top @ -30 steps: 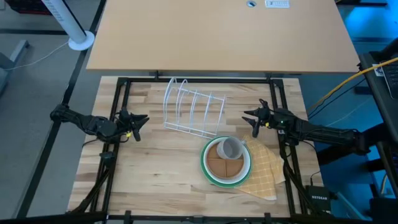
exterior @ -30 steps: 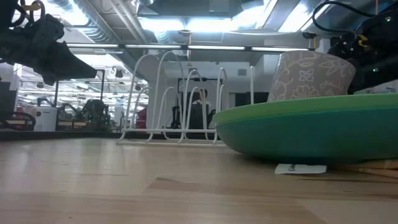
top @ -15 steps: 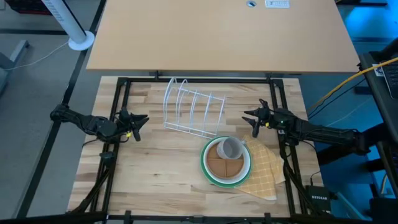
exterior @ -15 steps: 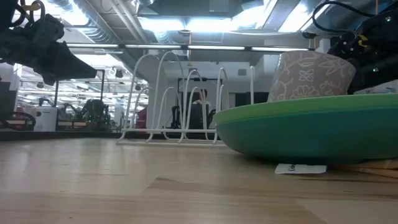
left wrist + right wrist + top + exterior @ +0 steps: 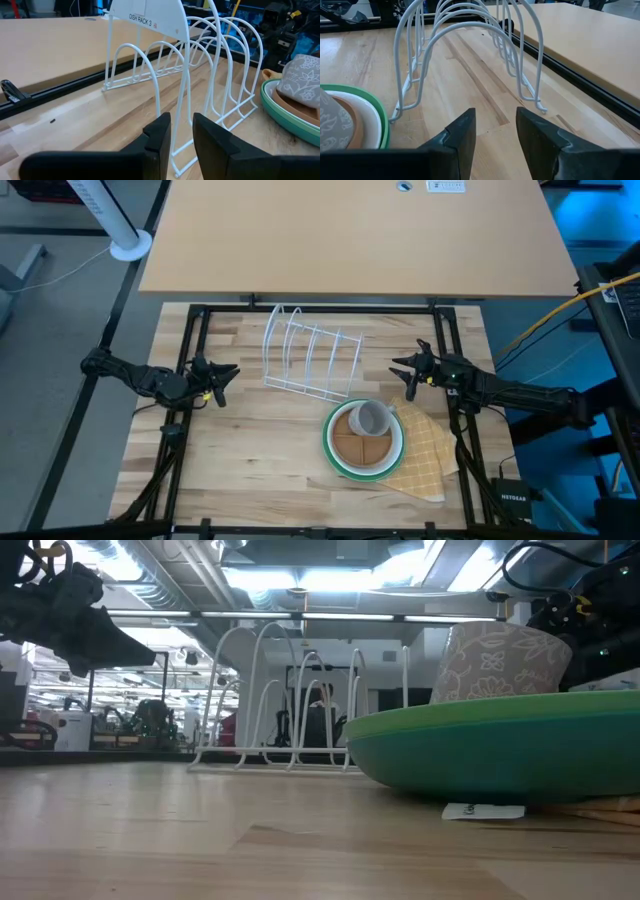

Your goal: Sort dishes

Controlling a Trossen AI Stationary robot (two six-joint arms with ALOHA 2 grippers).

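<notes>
Dishes stacked, rack empty: sorting not yet begun

Dishes sit in one pile on the near right part of the table: a small grey mug with a floral pattern stands on the brown divided plate, which nests in a white plate, with a teal plate showing as the lowest in the level view. The pile rests partly on a yellow checked cloth. Just behind it stands the white wire dish rack, every slot bare.

We judge the task to be at its very start. Our left hand hovers above the table to the left of the rack, well apart from the pile; its fingers stand slightly parted with a narrow gap and grip nothing. Our right hand hovers to the right of the rack, near the back edge of the pile, its fingers spread wider and likewise empty.

The mug comes first, in our view, since it pins the plates beneath it. Our right hand is the nearer one; it needs to swing toward the pile, drop over the mug's rim or wall, close on it and lift it straight up so the plates stay put. Then each plate calls for a pinch at its rim and a tilt to upright before it slides between the rack's wires.
</notes>
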